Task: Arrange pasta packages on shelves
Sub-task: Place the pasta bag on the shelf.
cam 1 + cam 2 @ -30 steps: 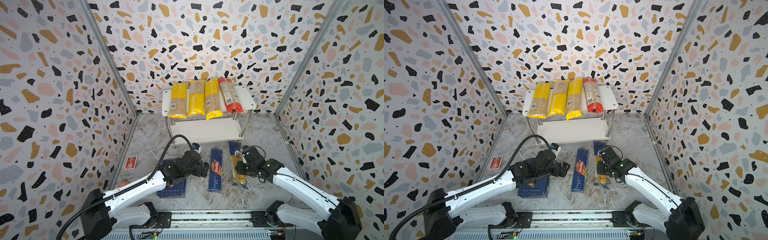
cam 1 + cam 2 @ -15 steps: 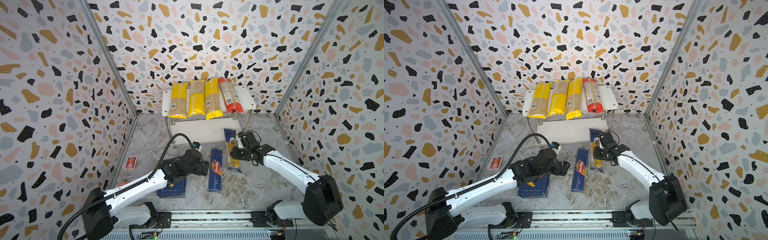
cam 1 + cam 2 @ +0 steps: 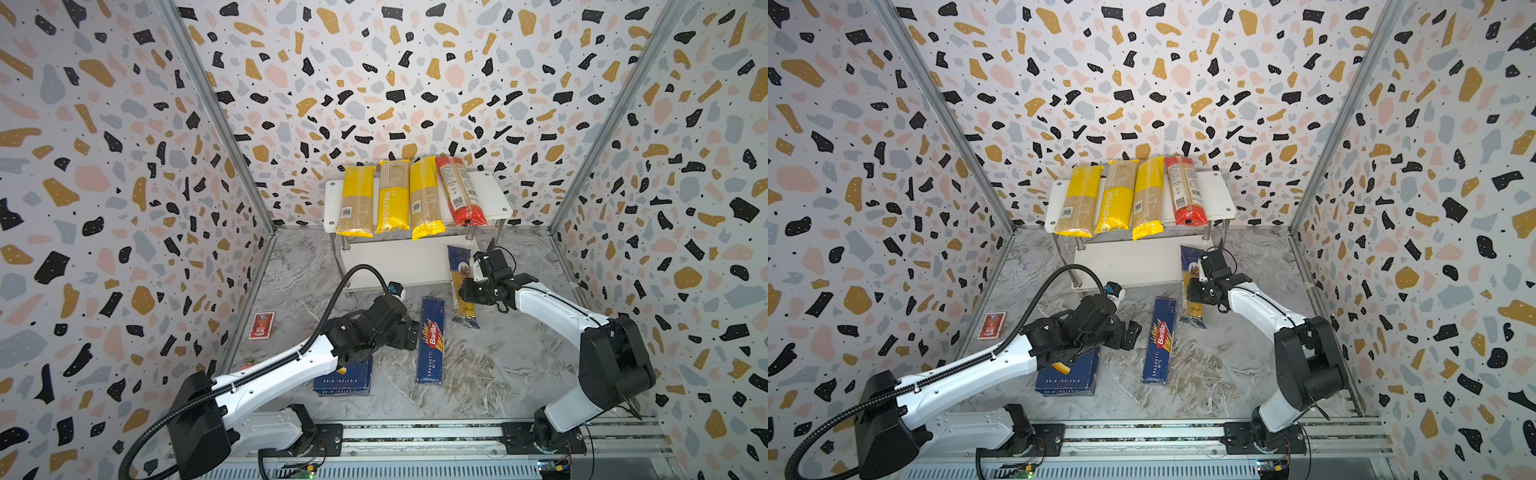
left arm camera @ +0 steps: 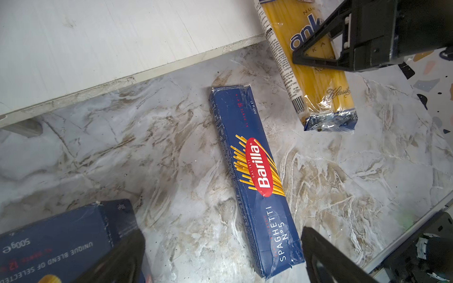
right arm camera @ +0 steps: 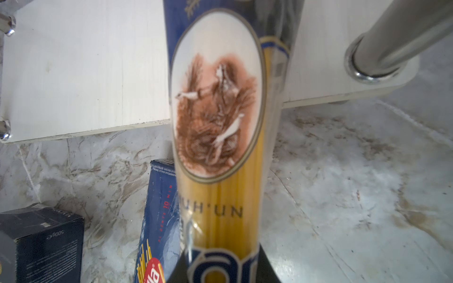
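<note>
Ankara bag (image 3: 459, 271) pinched mid-length by right gripper (image 3: 465, 292), tilted at the lower board's (image 3: 395, 262) right front corner.
Clear film, yellow spaghetti, blue ends, brown oval emblem. Left gripper (image 4: 220, 232) has its fingers spread wide over the narrow Barilla box (image 4: 255, 176). Grey marbled floor (image 3: 498, 365); terrazzo-patterned walls (image 3: 124, 166).

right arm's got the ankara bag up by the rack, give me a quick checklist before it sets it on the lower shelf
1. Grip: right gripper shut on the ankara bag: ok.
2. Landing spot: lower shelf board is bare: ok.
3. Chrome leg stands apart from the bag in the right wrist view: ok.
4. Bag's lower end off the floor: cannot tell.
5. Left gripper open, apart from the bag, beside the Barilla spaghetti box: ok.
</note>
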Controlling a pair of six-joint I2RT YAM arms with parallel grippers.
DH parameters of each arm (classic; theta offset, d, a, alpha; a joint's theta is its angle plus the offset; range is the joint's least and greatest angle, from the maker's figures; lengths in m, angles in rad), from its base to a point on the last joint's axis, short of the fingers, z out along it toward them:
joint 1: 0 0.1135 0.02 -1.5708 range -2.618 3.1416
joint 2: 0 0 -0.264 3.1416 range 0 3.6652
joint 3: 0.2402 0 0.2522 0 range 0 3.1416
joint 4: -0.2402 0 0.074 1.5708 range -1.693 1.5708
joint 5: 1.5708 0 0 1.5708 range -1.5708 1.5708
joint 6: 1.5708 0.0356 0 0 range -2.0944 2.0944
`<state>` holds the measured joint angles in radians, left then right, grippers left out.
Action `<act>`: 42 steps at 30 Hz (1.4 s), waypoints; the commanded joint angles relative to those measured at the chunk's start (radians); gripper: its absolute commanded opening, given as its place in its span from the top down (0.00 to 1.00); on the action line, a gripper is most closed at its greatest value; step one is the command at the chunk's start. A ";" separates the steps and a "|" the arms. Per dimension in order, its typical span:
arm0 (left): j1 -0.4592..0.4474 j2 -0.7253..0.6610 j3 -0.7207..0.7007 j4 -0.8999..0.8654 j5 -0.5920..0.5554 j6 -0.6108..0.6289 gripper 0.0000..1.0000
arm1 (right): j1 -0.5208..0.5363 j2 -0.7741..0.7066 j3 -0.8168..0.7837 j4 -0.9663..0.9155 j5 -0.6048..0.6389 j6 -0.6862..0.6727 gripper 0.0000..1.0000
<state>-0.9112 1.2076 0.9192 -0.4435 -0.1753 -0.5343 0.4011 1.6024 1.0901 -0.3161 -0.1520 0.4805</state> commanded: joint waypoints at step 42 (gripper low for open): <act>0.046 -0.016 0.040 -0.047 -0.026 0.056 0.01 | -0.099 0.252 0.361 0.276 -0.107 -0.131 0.78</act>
<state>-0.8730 1.2057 0.9340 -0.4915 -0.1963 -0.4915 0.3050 1.8824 1.3735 -0.1509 -0.2314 0.3717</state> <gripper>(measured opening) 0.995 0.248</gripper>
